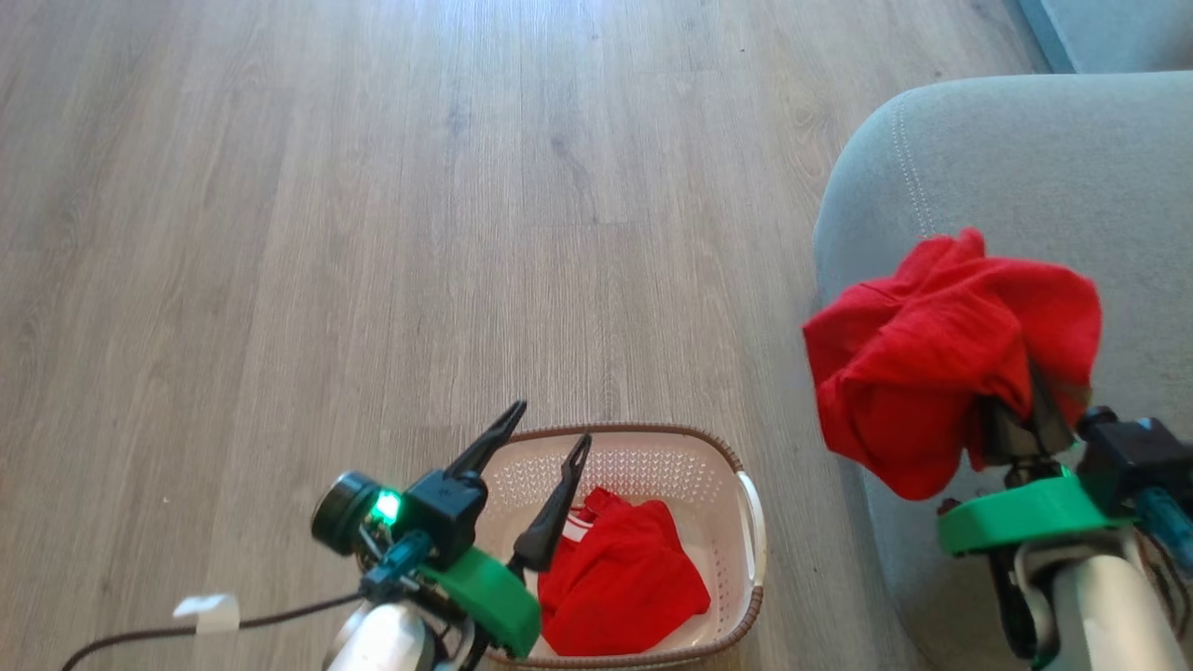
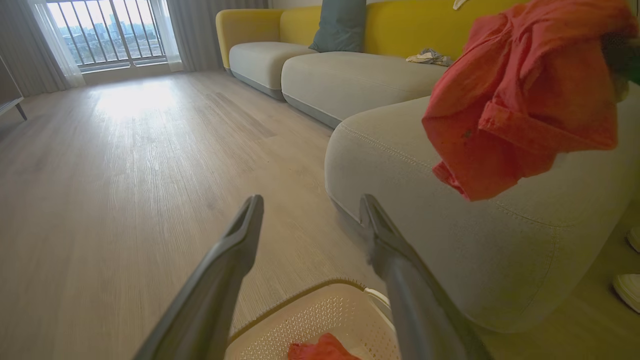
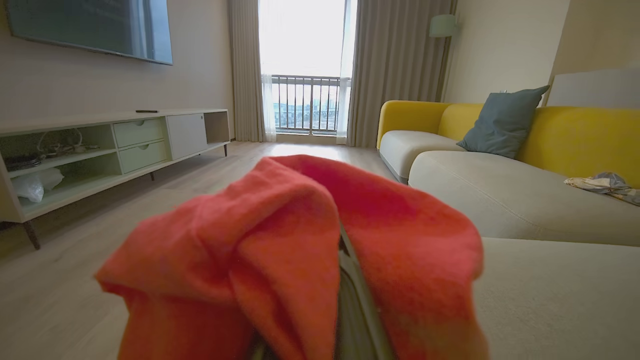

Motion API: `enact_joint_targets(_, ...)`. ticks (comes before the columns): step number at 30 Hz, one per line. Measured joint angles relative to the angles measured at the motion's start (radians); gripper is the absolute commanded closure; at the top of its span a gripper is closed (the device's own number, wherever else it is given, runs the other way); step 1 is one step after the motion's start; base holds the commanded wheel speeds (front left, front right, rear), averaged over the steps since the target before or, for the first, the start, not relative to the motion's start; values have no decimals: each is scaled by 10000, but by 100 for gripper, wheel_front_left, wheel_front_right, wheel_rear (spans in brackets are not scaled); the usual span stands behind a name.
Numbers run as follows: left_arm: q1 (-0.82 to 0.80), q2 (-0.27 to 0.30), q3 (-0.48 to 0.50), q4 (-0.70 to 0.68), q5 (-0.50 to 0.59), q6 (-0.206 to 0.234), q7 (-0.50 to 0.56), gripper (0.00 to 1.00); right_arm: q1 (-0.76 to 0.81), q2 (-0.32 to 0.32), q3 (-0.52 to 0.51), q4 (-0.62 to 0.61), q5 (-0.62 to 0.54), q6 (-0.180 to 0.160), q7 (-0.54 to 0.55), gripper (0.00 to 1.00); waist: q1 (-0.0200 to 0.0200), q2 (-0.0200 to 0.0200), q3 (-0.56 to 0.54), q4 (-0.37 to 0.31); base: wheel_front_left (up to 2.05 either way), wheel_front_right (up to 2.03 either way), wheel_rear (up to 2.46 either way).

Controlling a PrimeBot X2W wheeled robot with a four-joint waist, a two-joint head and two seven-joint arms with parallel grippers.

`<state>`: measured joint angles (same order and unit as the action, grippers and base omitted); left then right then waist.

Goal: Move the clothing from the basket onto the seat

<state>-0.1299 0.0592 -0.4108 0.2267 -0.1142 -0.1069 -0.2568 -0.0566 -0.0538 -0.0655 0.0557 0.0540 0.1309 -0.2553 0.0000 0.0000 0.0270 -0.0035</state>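
a: what is the biggest thing here?
b: the wood floor [image 1: 373, 186]. in the head view it runs from 9 o'clock up to 12 o'clock.
a: and next?
b: the grey seat [image 1: 1025, 158], over at 2 o'clock. it has a round corner and a line of pale stitches.
a: where is the basket?
b: the basket [image 1: 652, 471] sits on the floor at 6 o'clock, near the seat.
a: where are the clothes?
b: the lifted red cloth [image 1: 932, 363] hangs in the air at 4 o'clock, over the edge of the seat. the other red cloth [image 1: 624, 587] lies inside the basket, with a bit of white at its 11 o'clock edge.
a: what holds the lifted one?
b: the right gripper [image 1: 1033, 403]. its two fingers are pinched tight on that cloth, and the cloth drapes over them.
a: and the left gripper?
b: the left gripper [image 1: 552, 421] is at 7 o'clock, above the basket's 9 o'clock side. its fingers are spread wide apart, with nothing between them.
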Motion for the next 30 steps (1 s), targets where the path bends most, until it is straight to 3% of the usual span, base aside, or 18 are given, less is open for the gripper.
enact_joint_targets(20,346,-23,477,387,17,-130,2,0,267,73,-368,548,443,0,0,100,0,0,14,-147,0,0,0)
enact_joint_targets(30,355,-31,454,130,10,-132,2,0,247,81,-316,345,104,0,0,100,0,0,177,-870,0,0,0)
